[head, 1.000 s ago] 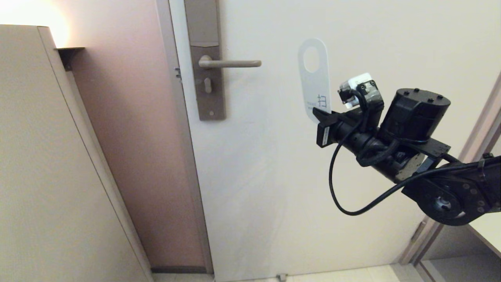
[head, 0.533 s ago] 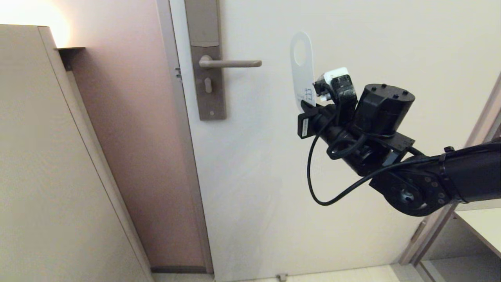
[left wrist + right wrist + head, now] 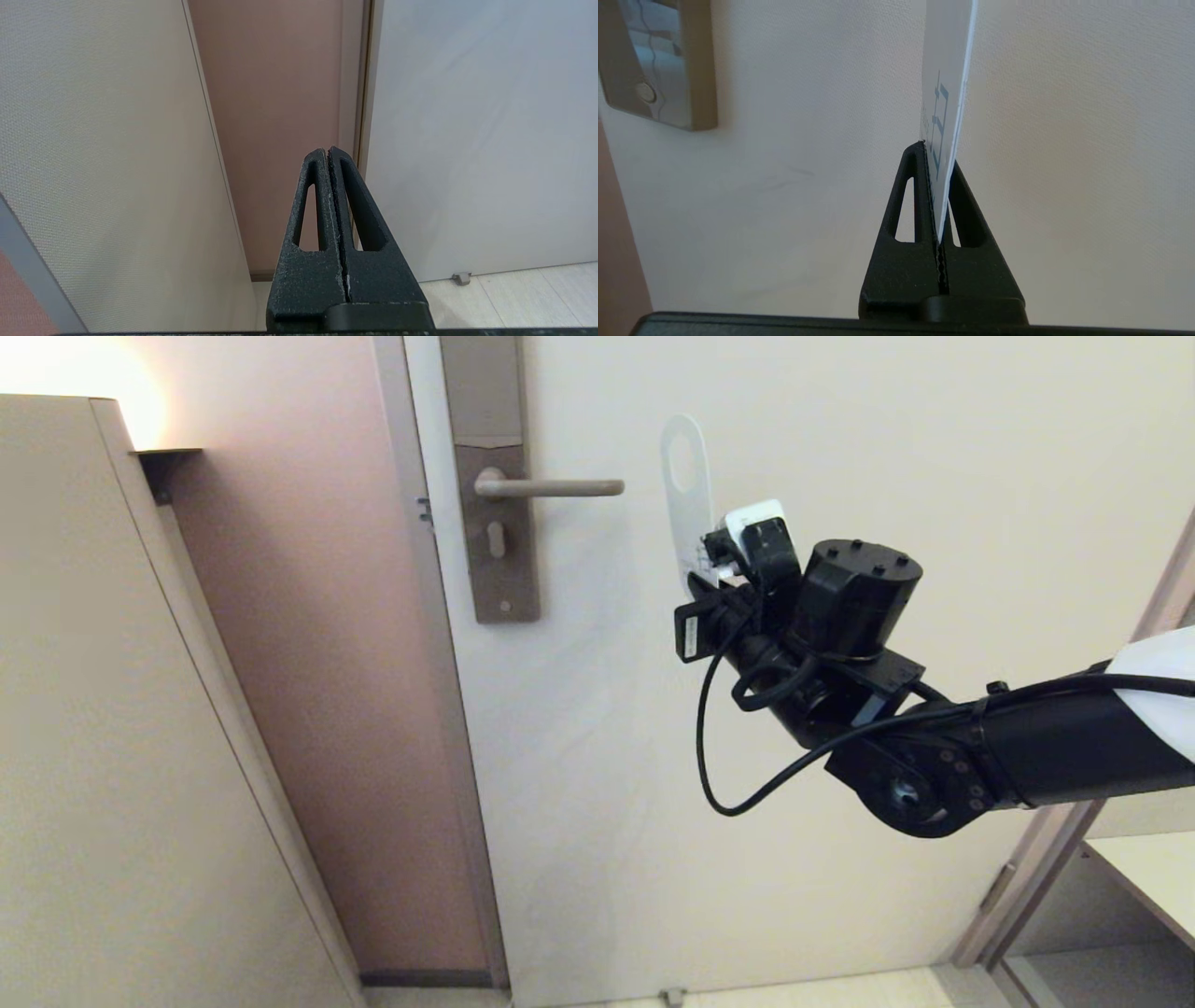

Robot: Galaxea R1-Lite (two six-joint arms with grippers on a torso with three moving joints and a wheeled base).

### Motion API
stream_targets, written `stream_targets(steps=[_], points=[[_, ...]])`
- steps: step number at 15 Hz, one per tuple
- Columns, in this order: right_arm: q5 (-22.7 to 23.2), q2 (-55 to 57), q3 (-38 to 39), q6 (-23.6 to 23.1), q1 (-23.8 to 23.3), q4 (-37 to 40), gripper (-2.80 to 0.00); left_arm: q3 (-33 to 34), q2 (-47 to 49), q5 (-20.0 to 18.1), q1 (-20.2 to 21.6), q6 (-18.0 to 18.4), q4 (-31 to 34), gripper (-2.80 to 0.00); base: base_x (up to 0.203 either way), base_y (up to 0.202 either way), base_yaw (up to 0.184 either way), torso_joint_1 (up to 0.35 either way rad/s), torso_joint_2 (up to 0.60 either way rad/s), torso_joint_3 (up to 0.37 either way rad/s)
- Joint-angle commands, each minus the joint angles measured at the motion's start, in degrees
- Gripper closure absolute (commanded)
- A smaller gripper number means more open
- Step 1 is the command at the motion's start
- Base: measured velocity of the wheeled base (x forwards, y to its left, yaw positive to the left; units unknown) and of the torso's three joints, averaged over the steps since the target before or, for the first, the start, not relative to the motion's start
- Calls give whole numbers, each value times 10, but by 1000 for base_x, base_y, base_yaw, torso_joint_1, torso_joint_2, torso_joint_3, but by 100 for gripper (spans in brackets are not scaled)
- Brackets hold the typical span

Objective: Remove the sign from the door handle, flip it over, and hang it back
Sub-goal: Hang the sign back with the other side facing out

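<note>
We see the flat white oblong sign (image 3: 683, 495) standing upright, its long axis vertical, the rounded end with the oval hole at the top. It is turned nearly edge-on to us; its white face carries blue text near the lower end. It hangs in the air in front of the cream door (image 3: 840, 429), just right of the free tip of the slim beige-bronze metal door handle (image 3: 551, 486), not touching it. Our right end effector (image 3: 937, 186) is clenched on the sign's lower end. Our left end effector (image 3: 328, 158) is parked low, fingers pressed together, grasping nothing.
</note>
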Motion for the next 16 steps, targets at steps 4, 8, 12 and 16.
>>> stream_targets(steps=[4, 8, 12, 16], points=[[-17, 30, -31, -6, 10, -3, 0, 0, 1, 0, 0, 0, 0, 0, 0, 0, 0, 0, 0, 0], [-24, 49, -52, -15, 16, -3, 0, 0, 1, 0, 0, 0, 0, 0, 0, 0, 0, 0, 0, 0], [-28, 72, -81, -19, 19, 0, 0, 0, 1, 0, 0, 0, 0, 0, 0, 0, 0, 0, 0, 0], [-28, 91, -99, -21, 24, 1, 0, 0, 1, 0, 0, 0, 0, 0, 0, 0, 0, 0, 0, 0]])
